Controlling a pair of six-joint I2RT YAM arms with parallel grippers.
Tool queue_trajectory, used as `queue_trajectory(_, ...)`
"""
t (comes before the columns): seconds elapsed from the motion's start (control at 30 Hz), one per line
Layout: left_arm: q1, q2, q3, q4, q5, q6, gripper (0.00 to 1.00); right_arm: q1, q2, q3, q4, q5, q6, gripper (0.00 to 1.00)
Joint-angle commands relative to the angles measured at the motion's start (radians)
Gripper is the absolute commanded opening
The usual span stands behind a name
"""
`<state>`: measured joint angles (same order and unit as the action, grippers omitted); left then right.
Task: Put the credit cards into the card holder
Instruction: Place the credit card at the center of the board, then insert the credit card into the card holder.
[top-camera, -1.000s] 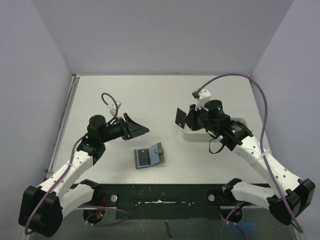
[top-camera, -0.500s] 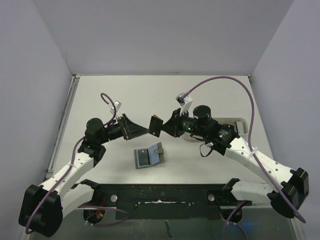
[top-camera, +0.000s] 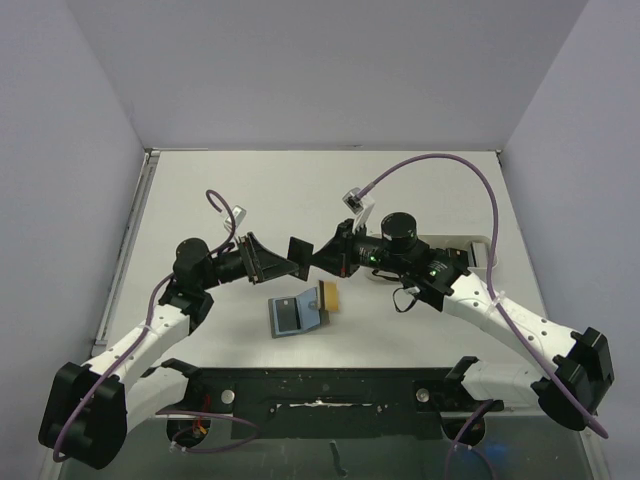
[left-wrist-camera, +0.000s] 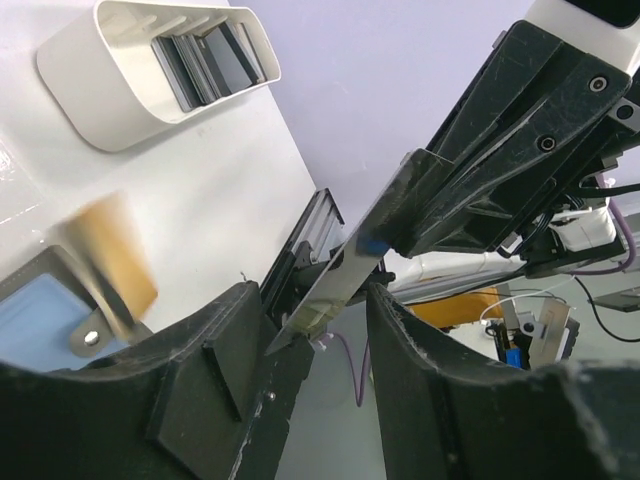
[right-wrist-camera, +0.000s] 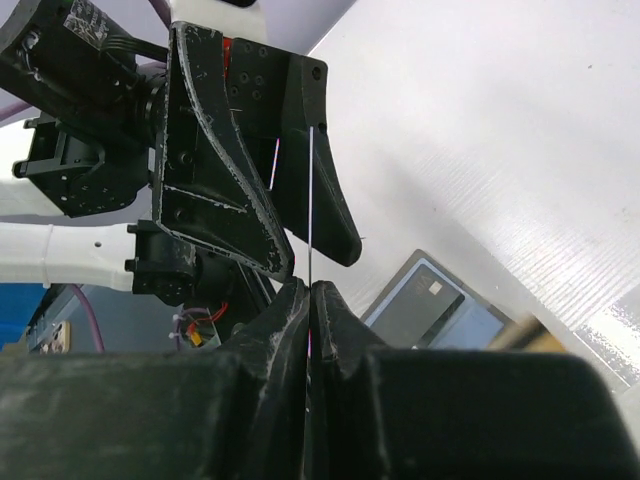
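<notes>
My right gripper (top-camera: 318, 252) is shut on a thin dark credit card (top-camera: 299, 247) and holds it upright in the air, edge-on (right-wrist-camera: 311, 200) in the right wrist view. The card's free end (left-wrist-camera: 345, 275) sits between the fingers of my left gripper (left-wrist-camera: 312, 292), which stands open. One corner rests near the left finger and a gap shows on the other side. Below them the card holder (top-camera: 298, 313) lies open on the table, blue lining up, with a dark card (right-wrist-camera: 425, 300) in it. More dark cards (left-wrist-camera: 205, 65) stand in the white tray (left-wrist-camera: 120, 95).
A blurred tan rectangular thing (top-camera: 328, 297) shows beside the holder's snap flap. The white tray (top-camera: 482, 248) lies behind the right arm. Purple cables loop over both arms. Walls close off the left, back and right of the table.
The right arm has carried the card left from the tray to between the left gripper's fingers. The left jaws have narrowed. The tan blur beside the holder is new.
</notes>
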<state>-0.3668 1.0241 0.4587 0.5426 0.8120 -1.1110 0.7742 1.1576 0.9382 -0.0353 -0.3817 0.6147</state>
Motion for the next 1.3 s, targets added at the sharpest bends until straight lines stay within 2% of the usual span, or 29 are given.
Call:
queue_trajectory(0.0, -0.001, -0.003, -0.008, 0.084, 0.024, 0.015, 0.44, 0.009, 0.006, -0.012, 0.091, -0.027, 0.017, 0.00)
queue_trajectory(0.07, -0.001, -0.009, -0.019, 0.092, 0.023, 0.010, 0.43, 0.008, 0.005, -0.020, 0.094, -0.026, 0.016, 0.00)
queue_trajectory(0.1, -0.001, -0.012, -0.025, 0.094, 0.021, 0.008, 0.39, 0.008, 0.007, -0.022, 0.092, -0.024, 0.014, 0.00)
queue_trajectory(0.2, -0.002, -0.015, -0.032, 0.097, 0.017, 0.002, 0.20, 0.007, 0.019, -0.029, 0.082, -0.020, 0.007, 0.00)
queue_trajectory(0.27, -0.001, -0.011, -0.028, 0.043, 0.003, 0.016, 0.06, 0.007, 0.031, -0.037, 0.077, -0.005, 0.009, 0.00)
queue_trajectory(0.33, 0.000, -0.006, -0.036, 0.024, 0.001, 0.029, 0.00, 0.005, 0.038, -0.042, 0.064, 0.019, 0.009, 0.00)
queue_trajectory(0.53, 0.001, -0.041, -0.053, -0.091, -0.058, 0.061, 0.00, 0.004, 0.039, -0.044, -0.042, 0.147, 0.025, 0.32)
queue_trajectory(0.67, 0.002, -0.052, -0.042, -0.260, -0.145, 0.115, 0.00, 0.006, 0.040, -0.065, -0.103, 0.256, 0.028, 0.43)
queue_trajectory(0.87, 0.000, -0.031, -0.051, -0.445, -0.240, 0.135, 0.00, 0.025, 0.078, -0.063, -0.223, 0.381, 0.073, 0.46)
queue_trajectory(0.97, -0.002, -0.017, -0.082, -0.433, -0.234, 0.121, 0.00, 0.037, 0.111, -0.061, -0.264, 0.440, 0.079, 0.48)
queue_trajectory(1.1, -0.008, 0.011, -0.112, -0.397, -0.222, 0.084, 0.00, 0.058, 0.173, -0.044, -0.235, 0.400, 0.095, 0.49)
queue_trajectory(1.27, -0.014, 0.050, -0.120, -0.405, -0.222, 0.085, 0.00, 0.107, 0.255, 0.012, -0.238, 0.428, 0.097, 0.50)
